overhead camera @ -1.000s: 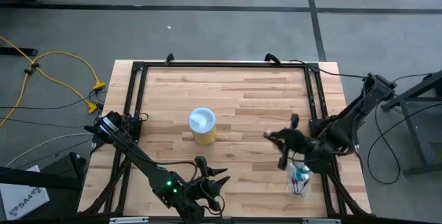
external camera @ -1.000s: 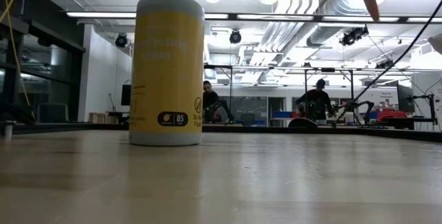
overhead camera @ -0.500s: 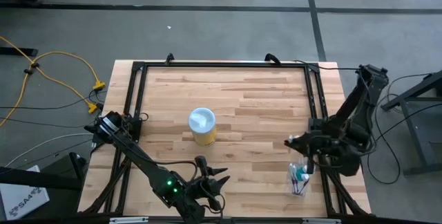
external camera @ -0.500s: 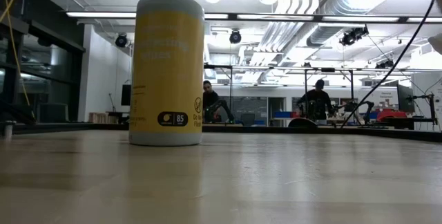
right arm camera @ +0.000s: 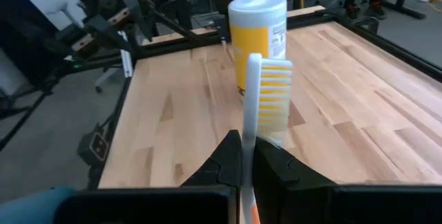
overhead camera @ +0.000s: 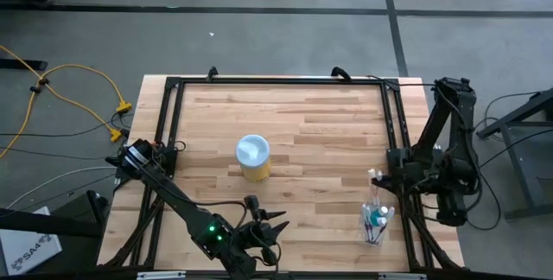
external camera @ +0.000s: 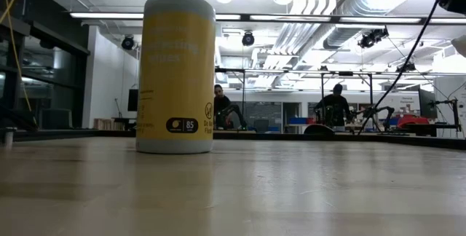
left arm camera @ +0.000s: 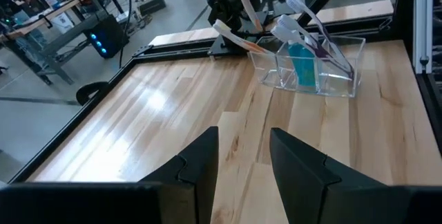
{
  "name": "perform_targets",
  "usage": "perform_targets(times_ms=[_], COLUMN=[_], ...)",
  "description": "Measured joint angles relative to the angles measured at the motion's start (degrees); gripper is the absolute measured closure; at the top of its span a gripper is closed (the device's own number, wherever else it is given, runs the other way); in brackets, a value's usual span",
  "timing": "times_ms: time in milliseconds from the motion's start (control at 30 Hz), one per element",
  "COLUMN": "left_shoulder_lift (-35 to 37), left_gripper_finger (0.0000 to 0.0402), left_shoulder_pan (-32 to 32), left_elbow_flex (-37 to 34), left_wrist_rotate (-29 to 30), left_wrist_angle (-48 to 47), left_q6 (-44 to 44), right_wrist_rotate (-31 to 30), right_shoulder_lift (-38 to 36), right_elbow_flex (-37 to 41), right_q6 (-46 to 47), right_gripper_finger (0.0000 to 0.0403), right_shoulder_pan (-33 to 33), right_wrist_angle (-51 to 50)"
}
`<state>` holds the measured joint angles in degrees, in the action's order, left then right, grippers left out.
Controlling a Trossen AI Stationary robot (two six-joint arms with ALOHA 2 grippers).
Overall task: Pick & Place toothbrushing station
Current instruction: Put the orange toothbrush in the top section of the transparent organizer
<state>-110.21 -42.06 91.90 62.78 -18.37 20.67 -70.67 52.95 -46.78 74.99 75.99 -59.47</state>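
From left to right I see my left gripper [overhead camera: 275,225] waiting at the table's [overhead camera: 328,133] near edge, fingers apart and empty. Next comes the yellow wipes canister [overhead camera: 252,157] upright mid-table, and then the clear holder [overhead camera: 373,222] — toothbrushes and a teal bottle inside — near the right edge. My right gripper [overhead camera: 377,179], beside that holder, is clamped on a white toothbrush [right arm camera: 250,106] — bristles yellow.

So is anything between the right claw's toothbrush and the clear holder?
Yes, a toothbrush leaning out of the holder. The right claw, shut on the toothbrush, sits just beyond the clear holder, with that leaning brush between them. The yellow canister stands far off, mid-table.
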Motion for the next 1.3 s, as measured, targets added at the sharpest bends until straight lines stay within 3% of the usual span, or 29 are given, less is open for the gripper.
perform_targets(times_ms=[233, 733, 1067, 1300], left_shoulder_lift=[-0.02, -0.04, -0.04, -0.04], left_gripper_finger=[0.0277, 0.0277, 0.0277, 0.0277], left_shoulder_pan=[0.61, 1.64, 2.74, 3.04], left_elbow_flex=[0.00, 0.00, 0.00, 0.00], left_wrist_rotate=[0.00, 0.00, -3.01, -3.28], left_wrist_angle=[1.50, 3.09, 4.45, 4.72], left_q6=[-0.02, -0.02, -0.07, -0.04], right_wrist_rotate=[-1.47, -3.06, -1.34, -0.72], right_shoulder_lift=[2.32, 4.22, 4.22, 4.22], right_elbow_flex=[1.02, 15.91, 22.42, 22.43], right_q6=[8.19, 27.26, 28.41, 27.15], right_gripper_finger=[0.0395, 0.0395, 0.0394, 0.0349], right_shoulder_pan=[4.36, 9.38, 9.57, 9.55], right_wrist_angle=[-4.39, 0.16, 10.58, 11.52])
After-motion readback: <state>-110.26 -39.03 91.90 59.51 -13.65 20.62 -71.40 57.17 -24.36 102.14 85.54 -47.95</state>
